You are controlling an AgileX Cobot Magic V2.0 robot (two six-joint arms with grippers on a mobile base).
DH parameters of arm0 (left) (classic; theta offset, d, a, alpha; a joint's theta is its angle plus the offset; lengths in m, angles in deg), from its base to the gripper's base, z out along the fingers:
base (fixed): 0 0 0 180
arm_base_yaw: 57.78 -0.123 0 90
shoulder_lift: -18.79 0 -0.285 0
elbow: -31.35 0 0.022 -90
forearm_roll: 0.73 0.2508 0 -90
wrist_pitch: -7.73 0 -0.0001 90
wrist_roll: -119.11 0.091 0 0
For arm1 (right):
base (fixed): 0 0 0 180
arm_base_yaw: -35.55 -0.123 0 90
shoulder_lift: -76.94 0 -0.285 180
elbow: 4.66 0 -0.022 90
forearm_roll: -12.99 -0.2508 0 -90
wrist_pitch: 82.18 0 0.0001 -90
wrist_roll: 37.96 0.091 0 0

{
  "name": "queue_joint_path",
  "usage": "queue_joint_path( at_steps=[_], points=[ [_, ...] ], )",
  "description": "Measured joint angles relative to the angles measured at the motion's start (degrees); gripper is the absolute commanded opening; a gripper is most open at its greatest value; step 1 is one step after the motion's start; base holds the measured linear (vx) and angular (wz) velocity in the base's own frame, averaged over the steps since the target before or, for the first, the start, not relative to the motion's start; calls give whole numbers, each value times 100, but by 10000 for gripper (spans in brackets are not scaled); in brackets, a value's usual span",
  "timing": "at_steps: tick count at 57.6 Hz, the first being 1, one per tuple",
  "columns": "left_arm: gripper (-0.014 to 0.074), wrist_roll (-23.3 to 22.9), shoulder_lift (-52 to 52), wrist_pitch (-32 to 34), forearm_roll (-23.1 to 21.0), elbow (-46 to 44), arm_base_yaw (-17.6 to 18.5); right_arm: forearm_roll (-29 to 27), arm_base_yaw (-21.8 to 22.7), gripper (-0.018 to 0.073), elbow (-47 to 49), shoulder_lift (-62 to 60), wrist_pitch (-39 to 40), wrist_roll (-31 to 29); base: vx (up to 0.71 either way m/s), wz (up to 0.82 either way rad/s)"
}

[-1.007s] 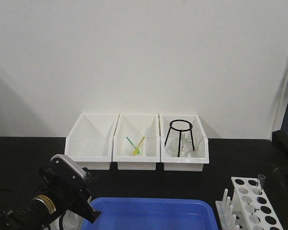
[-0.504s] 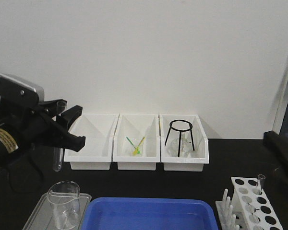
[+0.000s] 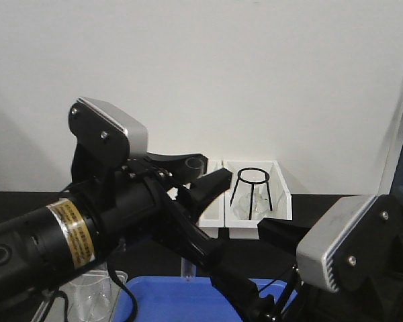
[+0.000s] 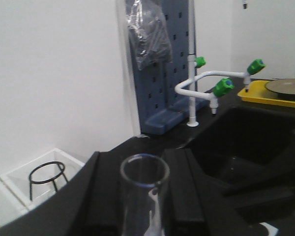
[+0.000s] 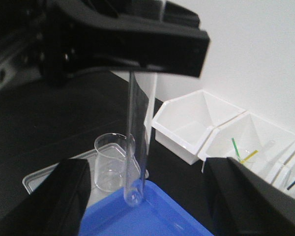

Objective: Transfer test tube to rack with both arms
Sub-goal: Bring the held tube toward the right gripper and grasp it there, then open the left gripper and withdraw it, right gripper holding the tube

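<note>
Wide gap between fingers of right tool (image 5: 146, 196); test tube (image 5: 137, 142) hangs upright in it, free room either side. Above: left tool (image 4: 142, 196) clamps tube top and bars approach from overhead. Below: blue tray (image 5: 157, 219) well under tube's round end, ample clearance. Behind, left: beaker (image 5: 110, 162), near tube but apart. Farther back on tabletop (image 5: 173, 167): white bins (image 5: 196, 123), well clear of passage.
</note>
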Motion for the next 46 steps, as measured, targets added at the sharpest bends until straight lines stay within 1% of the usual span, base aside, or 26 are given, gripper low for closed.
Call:
queue_joint_path(
  at_steps=[9, 14, 22, 27, 31, 35, 39, 46],
  points=[
    [-7, -80, 0, 0, 0, 0, 472, -9, -57, 523, 0, 0, 209, 238, 0, 0],
    [-7, -85, 0, 0, 0, 0, 670, -9, -57, 523, 0, 0, 259, 347, 0, 0],
    [-7, -85, 11, 0, 0, 0, 869, -9, -57, 516, 0, 0, 368, 347, 0, 0],
    [-7, -90, 42, 0, 0, 0, 942, -9, -57, 477, 0, 0, 406, 347, 0, 0],
    [-7, -109, 80, 0, -6, 0, 965, -9, -57, 417, 0, 0, 398, 347, 0, 0],
    [-7, -115, 118, 4, -12, 0, 983, -22, -57, 330, -6, 5, 377, 347, 0, 0],
    [-7, -128, 130, 7, -19, 0, 983, -87, -57, 201, -6, 5, 345, 347, 0, 0],
    [-7, -128, 132, 6, -7, 0, 983, -230, -57, 8, -6, 5, 367, 347, 0, 0]
  ],
)
